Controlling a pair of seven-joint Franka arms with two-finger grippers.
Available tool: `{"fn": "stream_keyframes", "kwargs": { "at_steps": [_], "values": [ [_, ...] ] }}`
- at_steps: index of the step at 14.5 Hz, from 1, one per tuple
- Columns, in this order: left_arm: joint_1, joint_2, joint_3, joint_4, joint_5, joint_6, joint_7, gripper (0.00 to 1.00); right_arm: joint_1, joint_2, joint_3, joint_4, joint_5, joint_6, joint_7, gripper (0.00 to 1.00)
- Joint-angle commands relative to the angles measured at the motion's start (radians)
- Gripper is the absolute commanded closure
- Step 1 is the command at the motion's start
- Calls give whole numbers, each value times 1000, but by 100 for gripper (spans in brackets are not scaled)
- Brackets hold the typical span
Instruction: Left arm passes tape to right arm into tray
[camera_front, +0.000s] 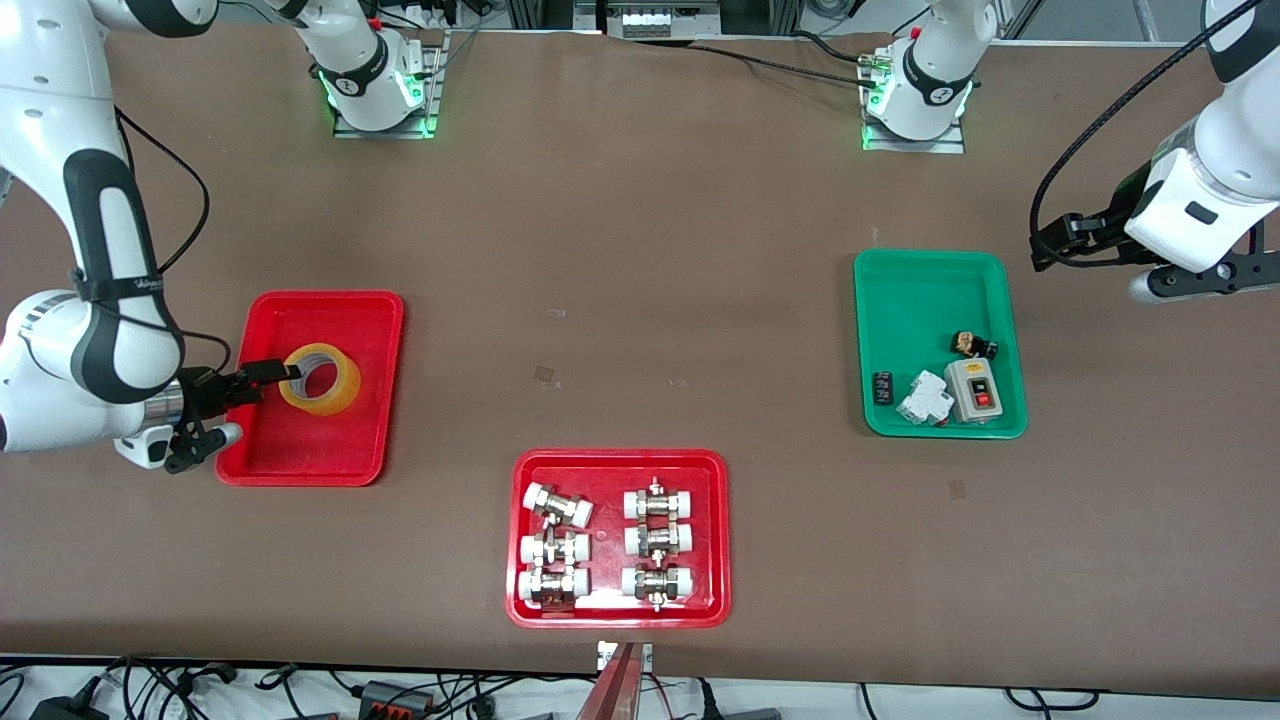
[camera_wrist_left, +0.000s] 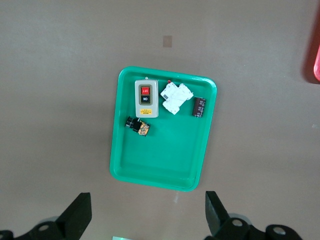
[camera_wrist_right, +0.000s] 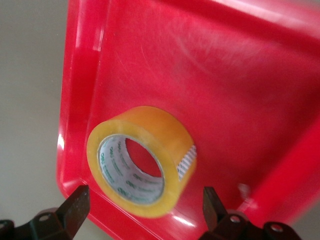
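Two arms, both mine, over a brown surface (camera_front: 640, 250) w/ three trays on it. My right gripper (camera_front: 262, 385) sits low at the edge of the red tray (camera_front: 372, 310) toward the right arm's end of the surface. Its jaws are spread wide & hold nothing; in the right wrist view the two dark fingertips (camera_wrist_right: 75, 207) stand well apart, one on each side of the tape (camera_wrist_right: 142, 160). The tape is inside that tray, resting on the floor near the middle, lying flat so its wide hole faces up. It's a glossy yellowish ring w/ a white printed core. Neither fingertip touches it. In the front view the tape (camera_front: 322, 378) lies in the tray's middle part, just beside my right jaws.

My left gripper (camera_front: 1190, 285) waits up in the air toward the left arm's end of the surface, beside the green tray (camera_front: 935, 262). Its jaws are also spread & empty; both fingertips (camera_wrist_left: 75, 215) show well apart in the left wrist view, w/ the green tray below. That tray holds a grey switch box (camera_front: 973, 390), a white breaker (camera_front: 922, 398) & two small dark parts.

Another red tray w/ six white-capped metal fittings (camera_front: 605, 545) lies nearest the front camera, between the other two.
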Motion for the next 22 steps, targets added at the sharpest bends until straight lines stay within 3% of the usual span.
{"fn": "stream_keyframes", "kwargs": {
  "at_steps": [1,2,5,8,13,18,22],
  "values": [
    [-69,-52,25,-12,19,-6,-11,0,80,-104,-6,39,-140,-15,150,0],
    [-108,-67,66,-37,21,-2,-11,0,90,-135,0,47,-189,-18,241,0],
    [-241,-79,220,-57,18,7,3,0,140,-221,3,49,-205,-122,567,0],
    [-225,-70,228,-83,10,50,110,0,144,-293,6,52,-198,-175,656,0],
    [-226,-73,217,-75,10,39,104,0,140,-308,-5,213,-208,-237,660,0],
    [-226,-73,219,-75,10,36,104,0,146,-351,-5,214,-205,-218,662,0],
    [-225,-73,225,-77,10,33,106,0,138,-390,-3,152,-208,-77,653,0]
  ]
}}
